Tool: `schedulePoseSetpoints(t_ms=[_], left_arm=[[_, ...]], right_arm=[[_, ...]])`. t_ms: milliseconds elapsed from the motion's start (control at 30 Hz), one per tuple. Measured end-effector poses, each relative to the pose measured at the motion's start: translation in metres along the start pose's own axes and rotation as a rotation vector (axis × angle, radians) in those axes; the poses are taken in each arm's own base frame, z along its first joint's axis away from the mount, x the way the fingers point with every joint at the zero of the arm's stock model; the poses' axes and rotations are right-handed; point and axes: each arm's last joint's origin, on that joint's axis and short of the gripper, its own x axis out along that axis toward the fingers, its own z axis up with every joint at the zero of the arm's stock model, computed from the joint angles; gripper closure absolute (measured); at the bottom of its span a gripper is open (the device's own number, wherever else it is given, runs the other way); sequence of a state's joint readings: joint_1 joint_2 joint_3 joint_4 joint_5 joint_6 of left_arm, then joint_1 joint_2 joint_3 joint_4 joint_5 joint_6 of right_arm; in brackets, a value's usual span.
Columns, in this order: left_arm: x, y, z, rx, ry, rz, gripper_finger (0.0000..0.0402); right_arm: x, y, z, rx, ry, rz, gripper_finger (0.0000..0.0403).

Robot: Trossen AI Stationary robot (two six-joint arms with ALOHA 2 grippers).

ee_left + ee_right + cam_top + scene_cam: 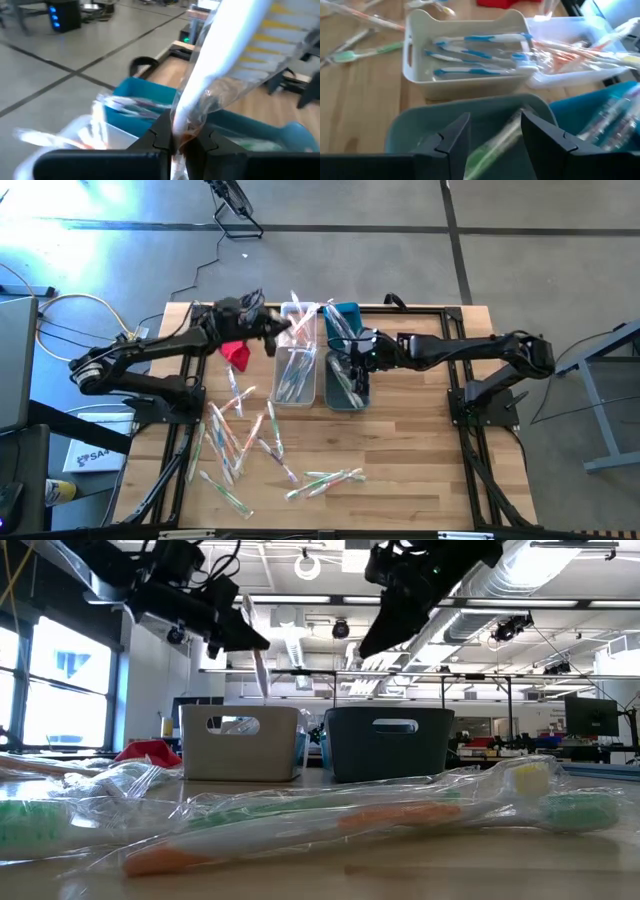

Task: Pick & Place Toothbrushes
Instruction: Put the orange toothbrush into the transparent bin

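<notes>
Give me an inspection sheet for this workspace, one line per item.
Surface: wooden table, dark frame.
Job's things: wrapped toothbrushes scattered at the front; more in the white bins and teal bins.
Clutter: red cloth beside the white bins.
Grippers: left gripper shut on a white-handled toothbrush above the bins; right gripper open over a teal bin, a green toothbrush below it.
Cables: loose cables off the table's left.
Surroundings: concrete floor; workshop room.
</notes>
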State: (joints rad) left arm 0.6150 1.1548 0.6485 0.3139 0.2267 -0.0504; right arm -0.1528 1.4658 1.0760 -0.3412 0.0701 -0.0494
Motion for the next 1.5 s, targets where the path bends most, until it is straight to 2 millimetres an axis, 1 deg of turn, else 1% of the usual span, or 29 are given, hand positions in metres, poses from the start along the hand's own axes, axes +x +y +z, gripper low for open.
schedulePoseSetpoints(t_ms=[67,200,333,433,567,733,800,900,967,1033,1167,1300,1367,1500], left_arm=[[-0.001,0.008,0.008,0.0,0.018,0.032,0.0381],[-0.004,0.019,0.014,-0.013,0.062,0.08,0.0381],[-0.007,0.028,0.013,-0.032,0.09,0.095,0.0381],[-0.008,0.029,0.011,-0.041,0.106,0.071,0.038],[-0.008,0.028,0.011,-0.042,0.11,0.067,0.038],[-0.008,0.028,0.01,-0.041,0.112,0.068,0.038],[-0.008,0.029,0.01,-0.041,0.114,0.07,0.038],[-0.007,0.029,0.01,-0.04,0.114,0.071,0.038],[-0.006,0.03,0.009,-0.041,0.118,0.071,0.038],[-0.002,0.031,0.006,-0.043,0.124,0.071,0.038],[0.009,0.038,-0.002,-0.059,0.135,0.082,0.038],[0.017,0.057,-0.008,-0.134,0.131,0.126,0.038],[0.02,0.069,-0.007,-0.166,0.124,0.137,0.038],[0.029,0.09,-0.003,-0.233,0.121,0.076,0.038]], right_arm=[[0.0,-0.001,-0.003,-0.003,0.03,-0.026,0.0245],[0.0,-0.002,-0.007,-0.006,0.07,-0.078,0.0269],[0.0,-0.002,-0.004,-0.002,0.044,-0.079,0.0296],[0.0,-0.002,0.0,0.001,0.008,-0.076,0.0313],[0.002,-0.003,-0.001,-0.001,0.008,-0.051,0.0335],[0.002,-0.003,0.003,0.006,-0.03,-0.037,0.0378],[-0.001,-0.003,0.005,0.002,-0.047,-0.033,0.0394],[-0.008,-0.005,0.005,-0.015,-0.093,0.0,0.0397],[-0.01,-0.006,-0.001,-0.002,-0.127,0.035,0.0396],[-0.009,-0.008,-0.01,0.009,-0.166,0.064,0.0397],[-0.013,-0.012,-0.027,0.036,-0.311,0.063,0.04],[-0.016,-0.014,-0.046,0.043,-0.404,0.043,0.0398],[-0.017,-0.013,-0.054,0.036,-0.44,0.039,0.04],[-0.014,-0.011,-0.068,0.031,-0.493,0.04,0.0399]])
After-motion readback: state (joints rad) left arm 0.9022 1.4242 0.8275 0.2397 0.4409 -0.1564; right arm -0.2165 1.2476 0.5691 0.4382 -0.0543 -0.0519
